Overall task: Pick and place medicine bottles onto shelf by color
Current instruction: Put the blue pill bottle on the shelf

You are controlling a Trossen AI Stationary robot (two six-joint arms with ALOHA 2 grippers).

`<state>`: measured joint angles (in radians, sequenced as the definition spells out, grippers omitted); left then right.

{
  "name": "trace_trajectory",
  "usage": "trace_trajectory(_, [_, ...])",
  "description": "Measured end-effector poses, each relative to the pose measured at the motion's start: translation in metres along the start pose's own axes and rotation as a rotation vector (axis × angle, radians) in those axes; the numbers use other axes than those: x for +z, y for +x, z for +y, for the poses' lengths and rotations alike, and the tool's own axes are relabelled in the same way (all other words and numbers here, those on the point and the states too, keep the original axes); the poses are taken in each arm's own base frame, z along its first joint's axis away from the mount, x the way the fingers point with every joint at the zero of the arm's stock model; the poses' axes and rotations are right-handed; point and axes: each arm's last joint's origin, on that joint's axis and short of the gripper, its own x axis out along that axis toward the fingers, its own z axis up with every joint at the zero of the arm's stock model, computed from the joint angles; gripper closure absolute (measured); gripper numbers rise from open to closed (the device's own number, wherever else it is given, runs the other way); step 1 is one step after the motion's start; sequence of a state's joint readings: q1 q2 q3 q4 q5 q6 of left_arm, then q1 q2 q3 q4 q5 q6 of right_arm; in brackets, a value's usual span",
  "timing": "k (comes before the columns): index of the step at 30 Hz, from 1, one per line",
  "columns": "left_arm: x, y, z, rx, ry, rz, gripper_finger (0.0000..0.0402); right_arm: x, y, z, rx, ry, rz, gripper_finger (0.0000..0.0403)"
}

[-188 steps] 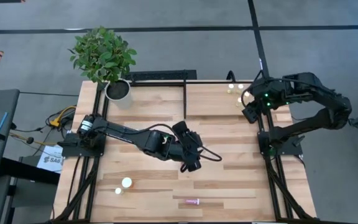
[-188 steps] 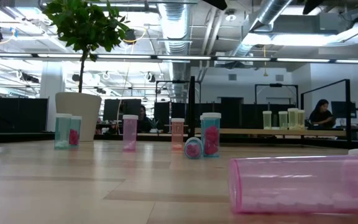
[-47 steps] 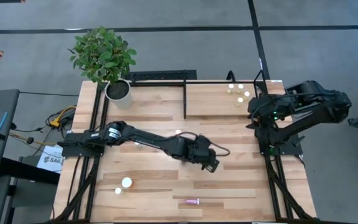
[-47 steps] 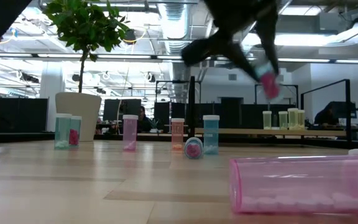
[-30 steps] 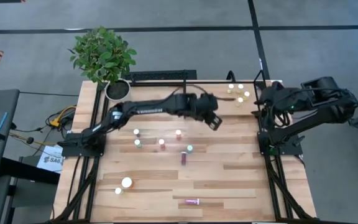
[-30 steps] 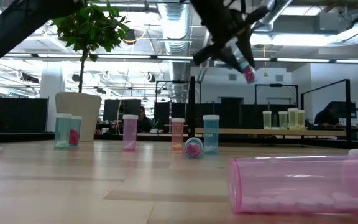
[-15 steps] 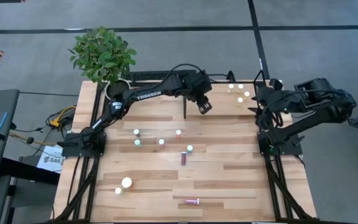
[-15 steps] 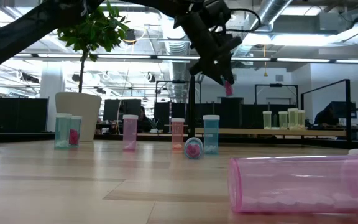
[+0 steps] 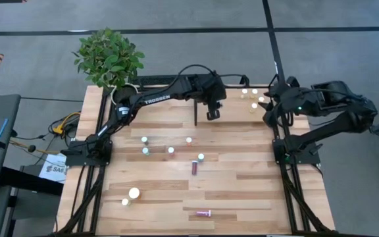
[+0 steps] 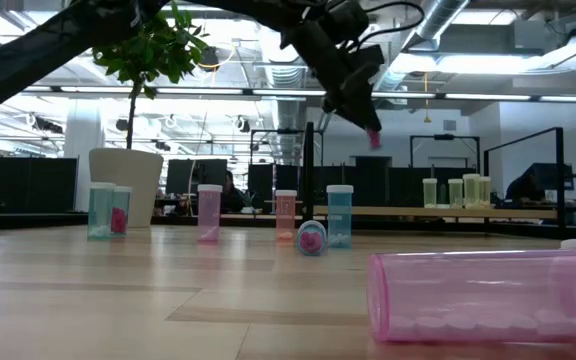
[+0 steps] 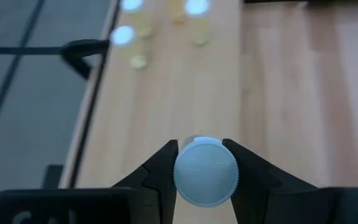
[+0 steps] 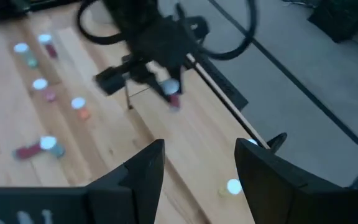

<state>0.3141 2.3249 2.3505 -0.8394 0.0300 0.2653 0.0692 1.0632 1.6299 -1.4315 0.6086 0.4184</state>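
My left gripper (image 9: 213, 112) is shut on a pink, white-capped medicine bottle (image 10: 373, 138), high over the left part of the shelf (image 9: 232, 99). The shelf is a light-wood platform in a black frame at the table's far right. Several yellow bottles (image 9: 254, 99) stand on its right end. More medicine bottles stand mid-table (image 9: 170, 150), and a maroon one (image 9: 194, 167) lies on its side there. My right gripper (image 12: 201, 165) hovers open by the shelf's right end with nothing between its fingers. My left gripper pinches the bottle between its two fingers, which sit on opposite sides at its white cap (image 11: 182, 171). The cap end points back toward the wrist, so the bottle lies along the fingers. The fingers slant down. The bottle hangs tilted, pink end (image 10: 374, 141) lowest, clear of the shelf.
A potted plant (image 9: 125, 94) stands at the far left corner. Two pale bottles (image 9: 134, 193) stand near the front left, and a pink bottle (image 9: 204, 213) lies at the front edge. A thin black post (image 9: 196, 105) marks the shelf's left end.
My left gripper has carried the pink bottle from above mid-table toward the far edge, to a place over the shelf. It has kept shut on the bottle and is still moving.
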Motion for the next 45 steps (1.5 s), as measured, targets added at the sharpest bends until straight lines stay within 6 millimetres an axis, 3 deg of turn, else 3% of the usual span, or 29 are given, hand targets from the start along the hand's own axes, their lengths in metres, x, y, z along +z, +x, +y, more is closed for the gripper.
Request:
trace_trajectory(6, [0.002, 0.0, -0.02, -0.064, 0.007, 0.015, 0.0299, -0.004, 0.008, -0.007, -0.083, -0.002, 0.091, 0.0187])
trace_trajectory(15, [0.006, -0.002, -0.087, -0.134, 0.014, 0.091, 0.0299, -0.019, 0.015, -0.007, -0.036, 0.034, 0.209, 0.0187])
trace_trajectory(19, [0.0, 0.009, -0.112, -0.113, -0.014, 0.166, 0.0299, -0.022, 0.017, -0.004, -0.015, 0.038, 0.231, 0.0187])
trace_trajectory(23, [-0.017, 0.034, -0.128, -0.119, -0.055, 0.276, 0.0299, -0.025, 0.018, -0.002, -0.005, 0.023, 0.242, 0.0187])
trace_trajectory(29, [-0.033, 0.065, -0.138, -0.081, -0.134, 0.343, 0.0299, -0.029, 0.022, 0.003, 0.001, -0.007, 0.26, 0.0187])
trace_trajectory(45, [-0.045, 0.089, -0.134, -0.073, -0.149, 0.358, 0.0299, -0.029, 0.022, 0.003, 0.003, -0.006, 0.259, 0.0187])
